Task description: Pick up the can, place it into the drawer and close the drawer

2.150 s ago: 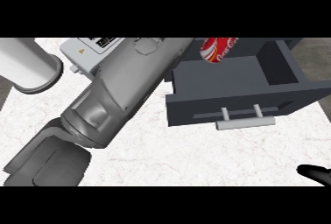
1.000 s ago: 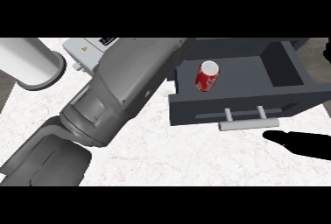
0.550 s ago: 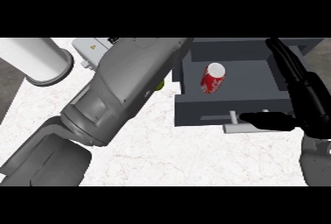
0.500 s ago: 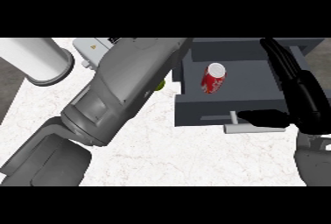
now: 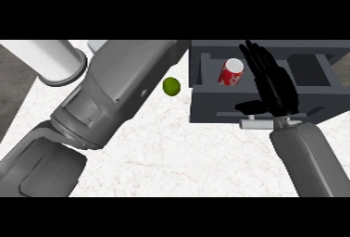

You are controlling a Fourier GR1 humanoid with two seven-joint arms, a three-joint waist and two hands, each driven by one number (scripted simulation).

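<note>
One can [image 5: 231,73] lies inside the open drawer [image 5: 205,99].

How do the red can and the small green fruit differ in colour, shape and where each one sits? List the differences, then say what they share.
Colour: the can is red with a pale top; the green fruit is plain yellow-green.
Shape: the can is a cylinder; the fruit is a rounded oval.
Place: the can sits inside the open drawer; the fruit lies outside it, on the white counter.
Shared: both are small and neither is held by a hand.
</note>
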